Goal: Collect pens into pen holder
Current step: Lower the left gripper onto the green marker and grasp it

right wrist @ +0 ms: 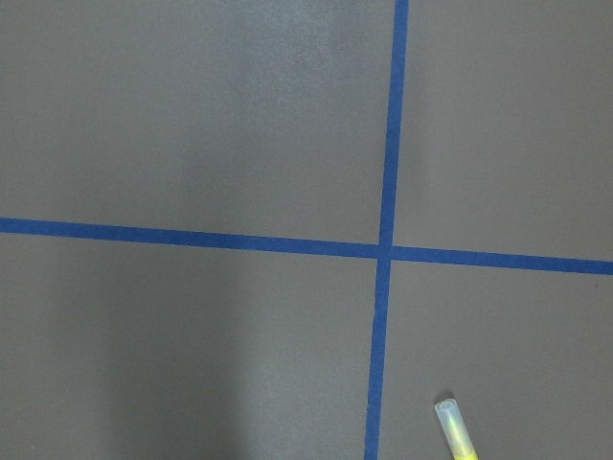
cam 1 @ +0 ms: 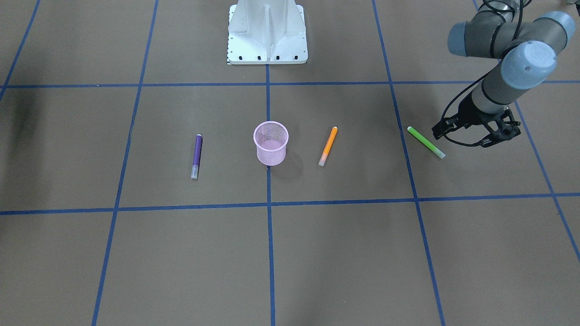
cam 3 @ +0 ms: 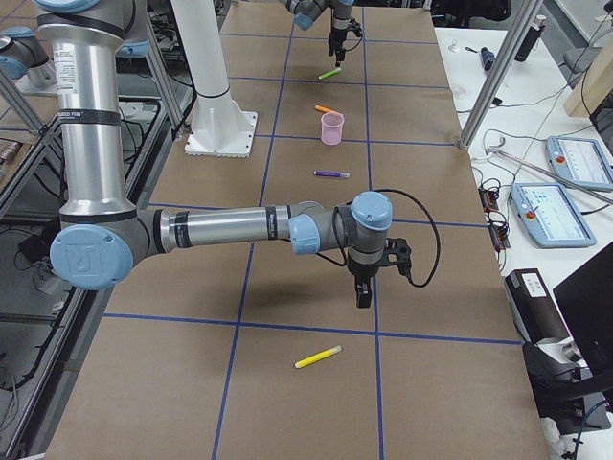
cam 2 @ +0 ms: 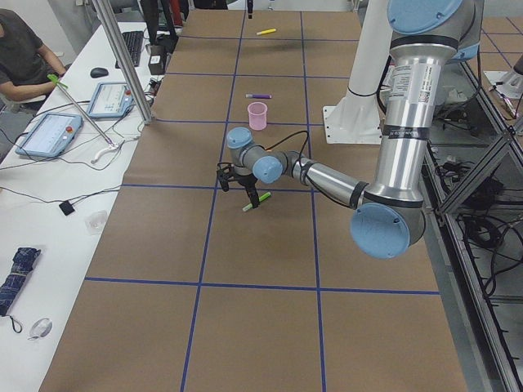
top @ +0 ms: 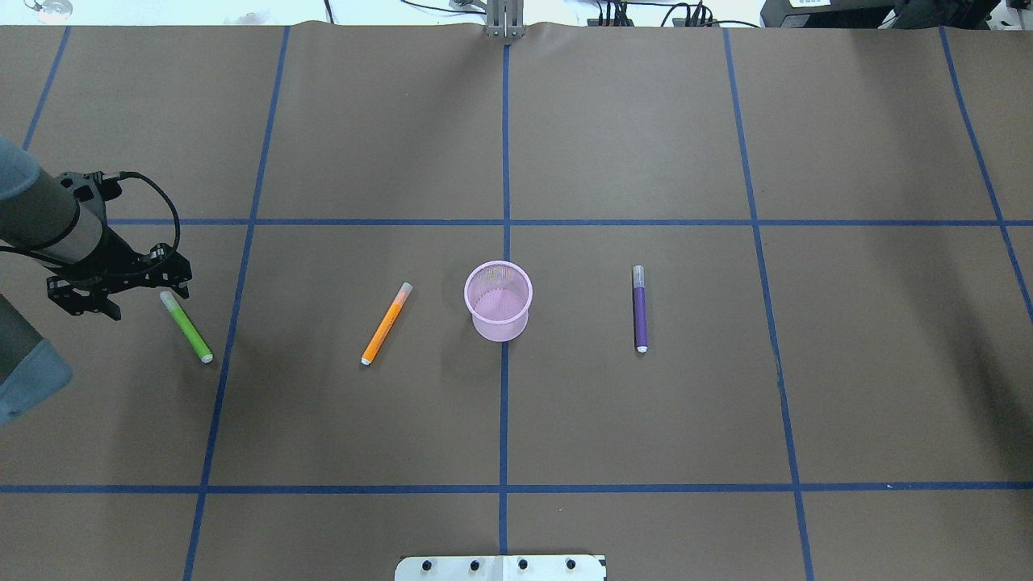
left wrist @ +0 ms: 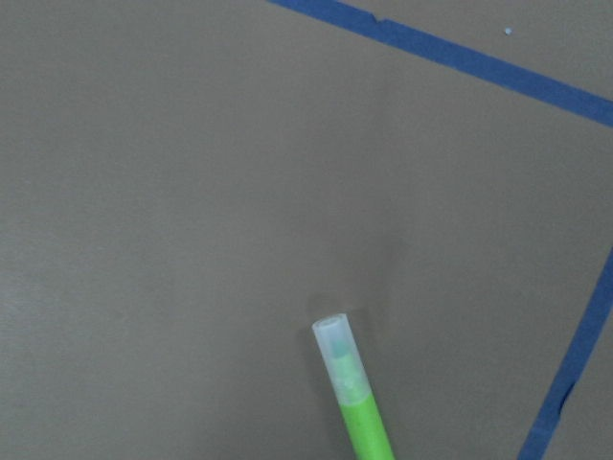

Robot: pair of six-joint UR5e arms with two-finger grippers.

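Brown counter (top: 726, 403), blue-taped. The green pen (top: 186, 327) lies beside the left fingers (cam 1: 439, 130); orange pen (top: 386, 323), pen holder (top: 500, 327), purple pen (top: 640, 311) beyond.

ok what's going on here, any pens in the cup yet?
None yet. The pink pen holder stands empty mid-table, with the orange pen and purple pen lying on either side of it. The left gripper, open, hangs by the cap end of the green pen, not gripping it. The right gripper hovers near a yellow pen; it's open too.
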